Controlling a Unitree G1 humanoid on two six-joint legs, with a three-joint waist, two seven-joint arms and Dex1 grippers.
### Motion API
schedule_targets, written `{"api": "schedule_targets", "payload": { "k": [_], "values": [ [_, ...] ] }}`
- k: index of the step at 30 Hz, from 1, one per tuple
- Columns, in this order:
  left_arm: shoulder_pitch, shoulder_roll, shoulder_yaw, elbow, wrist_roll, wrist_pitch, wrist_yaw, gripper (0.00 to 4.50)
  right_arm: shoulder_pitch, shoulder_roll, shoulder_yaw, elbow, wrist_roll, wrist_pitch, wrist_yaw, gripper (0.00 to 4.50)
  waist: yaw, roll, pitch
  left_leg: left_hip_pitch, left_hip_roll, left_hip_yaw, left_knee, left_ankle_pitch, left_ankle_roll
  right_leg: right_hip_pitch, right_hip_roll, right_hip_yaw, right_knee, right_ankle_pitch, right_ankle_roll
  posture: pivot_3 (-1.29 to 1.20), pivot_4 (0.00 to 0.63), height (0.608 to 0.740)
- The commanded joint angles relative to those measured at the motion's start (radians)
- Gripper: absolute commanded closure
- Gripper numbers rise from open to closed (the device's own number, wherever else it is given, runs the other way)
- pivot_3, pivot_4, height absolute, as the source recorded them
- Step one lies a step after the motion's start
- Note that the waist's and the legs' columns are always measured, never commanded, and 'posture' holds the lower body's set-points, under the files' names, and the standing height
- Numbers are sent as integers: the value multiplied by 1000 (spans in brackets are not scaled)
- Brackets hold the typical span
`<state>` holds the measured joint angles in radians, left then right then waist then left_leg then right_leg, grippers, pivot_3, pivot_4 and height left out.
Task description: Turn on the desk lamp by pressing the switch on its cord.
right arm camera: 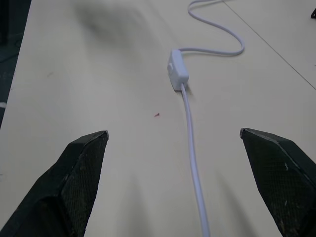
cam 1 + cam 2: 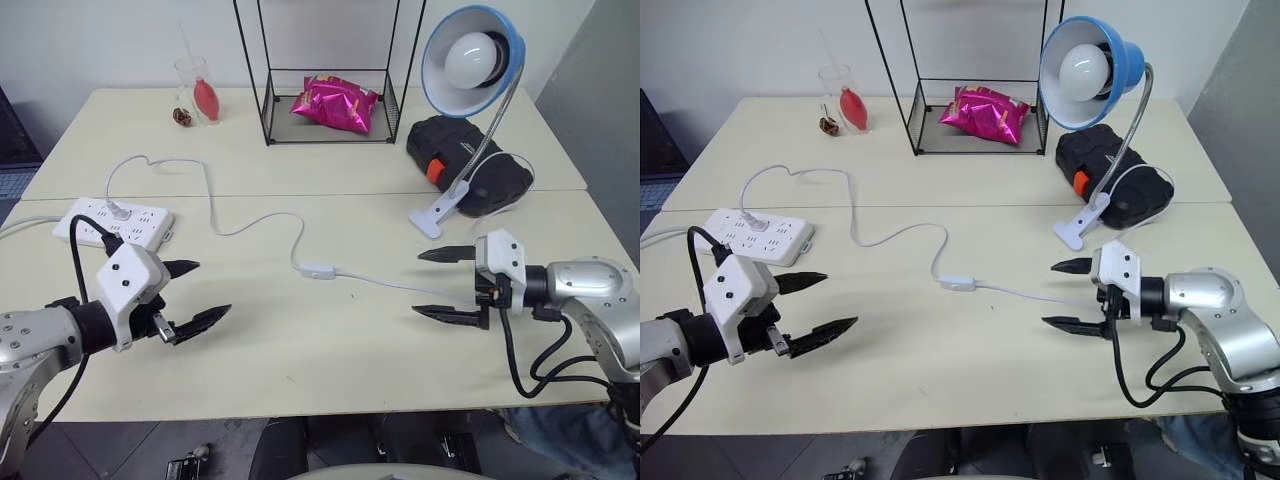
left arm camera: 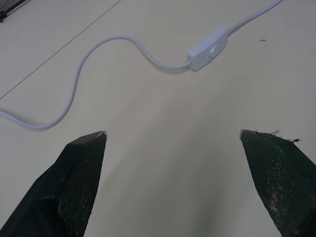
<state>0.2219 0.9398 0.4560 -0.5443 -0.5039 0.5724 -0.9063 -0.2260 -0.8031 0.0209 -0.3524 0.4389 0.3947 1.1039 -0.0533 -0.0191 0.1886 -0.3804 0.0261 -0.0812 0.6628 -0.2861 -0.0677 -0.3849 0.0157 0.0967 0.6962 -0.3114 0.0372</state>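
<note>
- left gripper (image 2: pixel 195 294): my left arm hovers over the near left of the table (image 2: pixel 300 370), jaws spread wide, holding nothing.
- power strip (image 2: pixel 115 222): the cord (image 2: pixel 255 225) is plugged in here and winds rightward.
- switch (image 2: pixel 317 270): lies flat mid-table, between both grippers, untouched; i judge the approach step is in hand.
- right gripper (image 2: pixel 448 284): jaws wide, empty, straddling the cord; next i must reach the switch and press its rocker.
- desk lamp (image 2: pixel 470 60): far right, bulb unlit.
</note>
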Motion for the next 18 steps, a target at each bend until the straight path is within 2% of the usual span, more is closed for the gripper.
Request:
{"api": "schedule_targets", "payload": {
  "k": [1, 9, 13, 18],
  "values": [
    [-6, 3, -3, -10, -1, -25, -19, 5, -13, 4, -30, -39, 26, 17, -25, 0, 0, 0, 0, 0, 0, 0, 0, 0, 0, 0, 0, 0, 0, 0, 0, 0, 150, 740],
    [0, -16, -4, -32, 9, -46, -12, 5, -33, 2, -9, -47, 32, 40, -39, 0, 0, 0, 0, 0, 0, 0, 0, 0, 0, 0, 0, 0, 0, 0, 0, 0, 150, 740],
    [-9, -55, 41, -48, -61, -61, -33, 5, -62, 0, 3, -38, 26, 59, -38, 0, 0, 0, 0, 0, 0, 0, 0, 0, 0, 0, 0, 0, 0, 0, 0, 0, 150, 740],
    [-7, -23, 24, -28, -28, -85, -57, 5, -114, 10, 27, -25, 21, 86, -43, 0, 0, 0, 0, 0, 0, 0, 0, 0, 0, 0, 0, 0, 0, 0, 0, 0, 150, 740]
  ]
}}
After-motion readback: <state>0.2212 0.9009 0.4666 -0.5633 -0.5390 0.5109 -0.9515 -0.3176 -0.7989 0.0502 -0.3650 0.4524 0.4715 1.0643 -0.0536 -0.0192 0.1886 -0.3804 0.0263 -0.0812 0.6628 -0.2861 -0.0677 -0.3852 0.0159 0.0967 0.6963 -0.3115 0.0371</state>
